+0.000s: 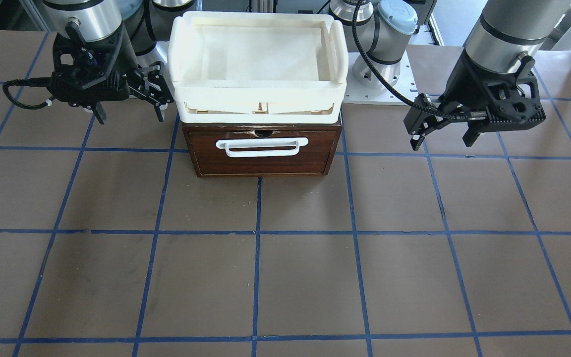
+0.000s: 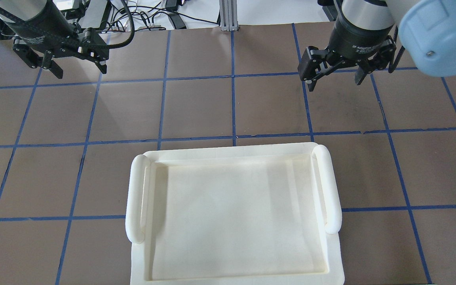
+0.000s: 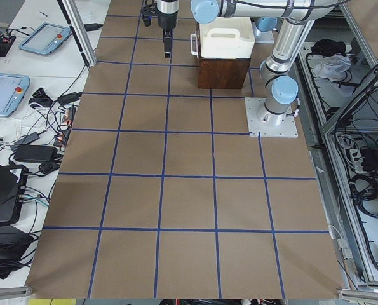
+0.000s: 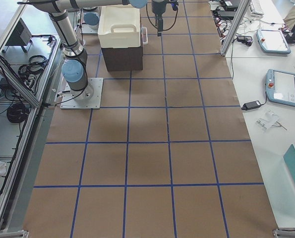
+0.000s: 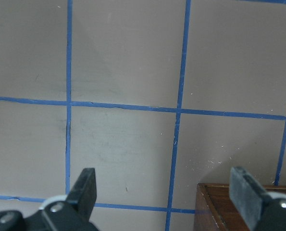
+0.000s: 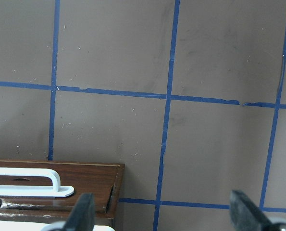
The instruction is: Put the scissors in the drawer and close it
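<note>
Brown drawer (image 1: pixel 265 163) shut beneath cream tray (image 1: pixel 258 94), interior hidden; left end effector (image 1: pixel 441 144), right end effector (image 1: pixel 131 118) both spread, empty.

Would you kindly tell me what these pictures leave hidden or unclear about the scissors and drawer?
- No view shows the scissors; the closed front of the drawer hides its interior, front-facing view.
- The white tray covers the drawer, overhead view.
- The tray's near edge is cut off at that view's bottom.

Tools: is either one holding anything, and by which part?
Nothing is held. The left tool and the right tool are both open with nothing between the fingers, hanging above the table.
</note>
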`<state>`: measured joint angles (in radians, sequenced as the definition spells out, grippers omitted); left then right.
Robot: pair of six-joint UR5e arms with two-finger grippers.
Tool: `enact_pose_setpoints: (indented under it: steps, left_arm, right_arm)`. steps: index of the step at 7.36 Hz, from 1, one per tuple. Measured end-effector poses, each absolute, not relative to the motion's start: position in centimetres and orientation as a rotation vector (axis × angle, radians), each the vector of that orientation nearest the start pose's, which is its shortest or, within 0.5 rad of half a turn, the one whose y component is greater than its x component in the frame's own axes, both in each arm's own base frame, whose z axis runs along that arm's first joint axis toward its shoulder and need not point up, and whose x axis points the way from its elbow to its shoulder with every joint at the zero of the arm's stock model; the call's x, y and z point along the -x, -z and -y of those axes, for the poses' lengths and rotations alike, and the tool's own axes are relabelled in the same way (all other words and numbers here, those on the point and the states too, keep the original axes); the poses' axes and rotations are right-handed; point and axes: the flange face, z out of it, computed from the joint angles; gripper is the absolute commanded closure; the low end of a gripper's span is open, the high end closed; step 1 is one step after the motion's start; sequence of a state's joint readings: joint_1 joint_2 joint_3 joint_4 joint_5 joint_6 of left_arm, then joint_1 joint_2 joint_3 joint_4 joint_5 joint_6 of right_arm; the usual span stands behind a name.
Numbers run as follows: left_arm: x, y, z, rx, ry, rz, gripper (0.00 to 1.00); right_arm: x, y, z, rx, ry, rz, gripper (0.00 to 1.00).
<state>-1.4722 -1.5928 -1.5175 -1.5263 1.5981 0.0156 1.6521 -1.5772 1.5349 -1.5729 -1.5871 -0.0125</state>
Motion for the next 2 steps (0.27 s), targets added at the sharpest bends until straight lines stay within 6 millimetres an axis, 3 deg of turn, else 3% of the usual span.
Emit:
enact_pose_setpoints:
  steps: [2]
  left_arm:
    - [8.16, -50.5, 51.66, 0.126, 0.108, -3.107, 0.0]
  right_arm:
    - [-17.13, -50.97, 47.98, 0.147, 0.071, -3.151, 0.0]
